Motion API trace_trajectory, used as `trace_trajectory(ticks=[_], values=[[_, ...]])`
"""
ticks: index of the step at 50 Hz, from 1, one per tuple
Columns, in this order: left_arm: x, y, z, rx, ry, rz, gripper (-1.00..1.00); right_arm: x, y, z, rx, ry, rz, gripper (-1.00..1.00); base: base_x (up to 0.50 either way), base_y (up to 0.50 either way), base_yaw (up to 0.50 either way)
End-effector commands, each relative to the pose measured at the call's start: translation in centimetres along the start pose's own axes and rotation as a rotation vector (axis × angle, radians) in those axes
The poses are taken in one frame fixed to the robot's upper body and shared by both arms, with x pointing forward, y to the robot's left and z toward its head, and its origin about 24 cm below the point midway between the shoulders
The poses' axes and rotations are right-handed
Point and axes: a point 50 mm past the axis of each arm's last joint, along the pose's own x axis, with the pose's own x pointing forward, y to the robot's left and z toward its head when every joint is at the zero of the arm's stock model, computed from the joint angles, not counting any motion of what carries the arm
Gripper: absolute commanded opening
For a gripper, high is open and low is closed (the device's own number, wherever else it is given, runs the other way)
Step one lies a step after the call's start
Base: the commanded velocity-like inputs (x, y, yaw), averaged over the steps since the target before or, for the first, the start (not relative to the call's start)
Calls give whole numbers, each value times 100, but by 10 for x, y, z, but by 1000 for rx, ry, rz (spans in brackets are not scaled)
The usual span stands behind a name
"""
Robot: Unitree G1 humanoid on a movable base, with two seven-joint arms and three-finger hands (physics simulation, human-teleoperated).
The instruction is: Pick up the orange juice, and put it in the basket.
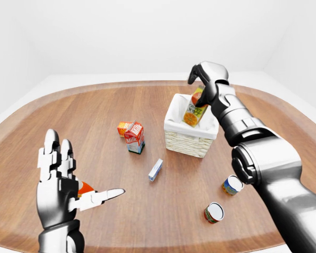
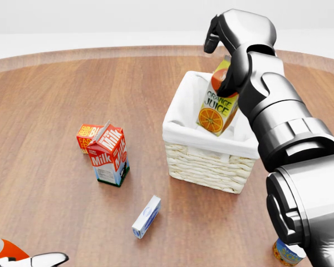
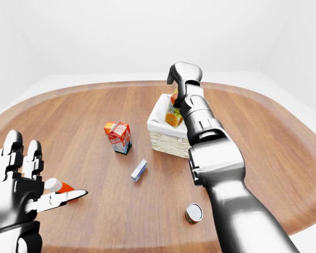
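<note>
Gripping orange juice (image 2: 217, 111) above basket (image 2: 206, 161)

Carton labels legible on the tabletop (image 2: 55, 89).

The carton (image 2: 217, 111) tilted in the basket (image 2: 209, 161) reads "ORANGE JUICE" above a picture of an orange slice. The red carton (image 2: 108, 153) standing to the left in the head view reads "Milk" on two of its faces. The orange box (image 2: 88, 136) behind it carries large yellow letters, partly hidden and not fully readable. Print on the small blue-and-white box (image 2: 146, 216) and the cans (image 1: 231, 185) is too small to read.
</note>
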Motion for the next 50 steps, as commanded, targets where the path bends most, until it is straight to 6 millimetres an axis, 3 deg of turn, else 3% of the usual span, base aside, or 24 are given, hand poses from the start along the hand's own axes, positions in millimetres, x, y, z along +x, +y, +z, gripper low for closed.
trace_trajectory(ticks=[1,37,44,50], values=[[0,2,0,-2,1,5,100,0,0,1,13,-1,-16,100,0,0,0],[1,-1,-1,-1,1,-1,100,-1,5,-6,-21,9,9,100,0,0,0],[1,1,0,-3,-1,2,100,1,-9,-6,127,15,-53,100,0,0,0],[-1,-1,1,0,-4,0,100,-12,1,-3,233,-67,-124,100,0,0,0]])
